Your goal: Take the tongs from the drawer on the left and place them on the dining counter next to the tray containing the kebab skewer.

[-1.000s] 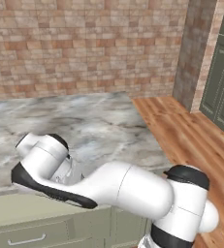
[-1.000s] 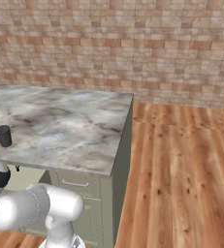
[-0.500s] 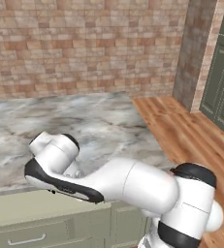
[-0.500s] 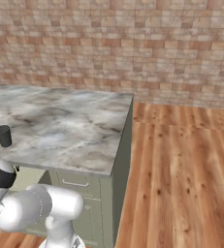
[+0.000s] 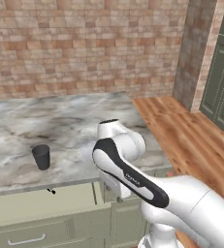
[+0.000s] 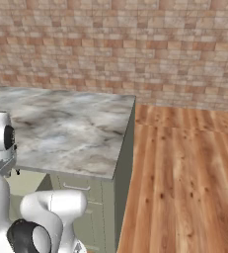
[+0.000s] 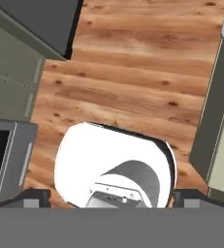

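The one spot of lettering sits on the white robot arm with dark joints (image 5: 133,179): a short line of tiny pale characters runs along the black curved band of the arm's link, seen in the left base view at between three and four o'clock from the small dark grey cup (image 5: 41,156). The characters are too small and blurred to read. No legible word, number, brand or sign shows on the grey-white marbled desk (image 5: 74,126), on the sage-green cabinet fronts (image 5: 40,218), on the red-brown brick wall (image 6: 110,44) or on the wooden plank floor (image 7: 133,82).
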